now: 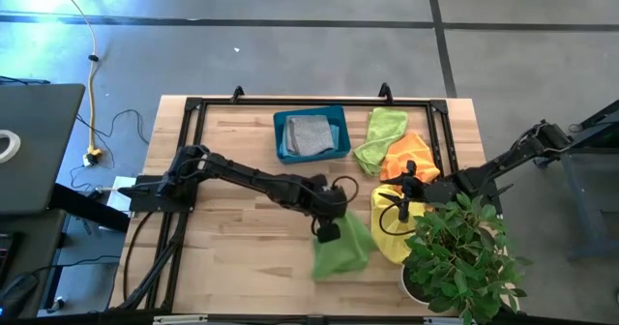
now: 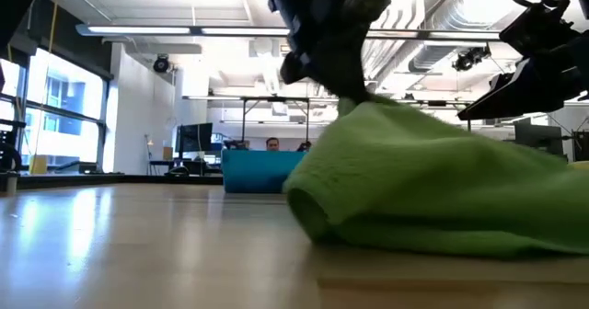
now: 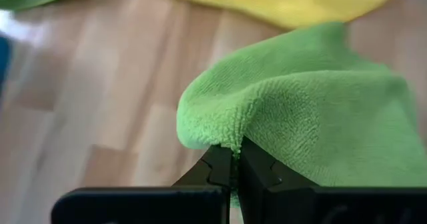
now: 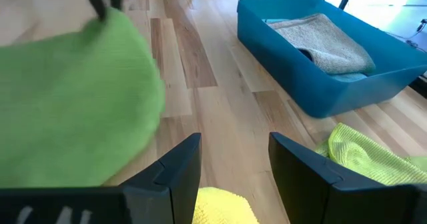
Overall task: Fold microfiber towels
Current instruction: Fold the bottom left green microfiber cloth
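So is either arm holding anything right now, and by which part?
The left gripper pinches the green towel by a raised fold at its edge. The right gripper, fingers open, holds nothing.

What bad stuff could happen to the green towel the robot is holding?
The left gripper pinches only a small edge of the green towel, so it might slip out. That towel also lies close to the yellow towel and the potted plant, so pulling it could snag or drag them. The right gripper waits open nearby and could get bumped.
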You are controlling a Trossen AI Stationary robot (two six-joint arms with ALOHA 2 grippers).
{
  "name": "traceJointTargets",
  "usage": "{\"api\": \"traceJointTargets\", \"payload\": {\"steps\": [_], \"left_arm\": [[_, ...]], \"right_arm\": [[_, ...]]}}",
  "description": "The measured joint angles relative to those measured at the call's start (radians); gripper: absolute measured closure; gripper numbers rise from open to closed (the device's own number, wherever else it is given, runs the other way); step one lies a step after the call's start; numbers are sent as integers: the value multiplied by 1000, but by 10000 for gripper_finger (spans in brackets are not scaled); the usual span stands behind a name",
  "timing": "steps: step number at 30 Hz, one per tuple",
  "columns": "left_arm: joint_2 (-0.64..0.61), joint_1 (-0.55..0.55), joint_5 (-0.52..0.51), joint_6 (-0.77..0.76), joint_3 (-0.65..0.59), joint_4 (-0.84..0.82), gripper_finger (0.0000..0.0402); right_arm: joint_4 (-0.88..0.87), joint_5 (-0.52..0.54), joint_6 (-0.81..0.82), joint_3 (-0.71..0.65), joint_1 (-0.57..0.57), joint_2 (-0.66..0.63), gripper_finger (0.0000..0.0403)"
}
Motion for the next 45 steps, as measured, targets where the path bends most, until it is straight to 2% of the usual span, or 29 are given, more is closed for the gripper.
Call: {"api": "traceJointTargets", "payload": {"steps": [4,12,19,21,25,27,35,39,45], "left_arm": [[4,14,6,86,-1,-25,401],[4,-2,-7,350,-1,80,401],[4,-41,-190,405,-1,239,401],[4,-50,-209,476,-1,280,401],[4,-58,-150,726,-1,358,401],[4,-63,-131,820,-1,397,401],[4,-62,-126,1074,-1,482,401],[4,-62,-166,1142,-1,535,401],[4,-68,-171,1279,0,633,401]], "right_arm": [[26,0,59,0,0,0,236],[118,-1,153,0,0,0,236],[183,5,159,0,0,0,236],[195,-53,175,0,0,0,236],[279,-258,76,0,0,0,236],[327,-313,0,0,0,0,236],[442,-323,-208,0,0,0,236],[444,-316,-220,0,0,0,236],[385,-302,-202,0,0,0,236]]}}
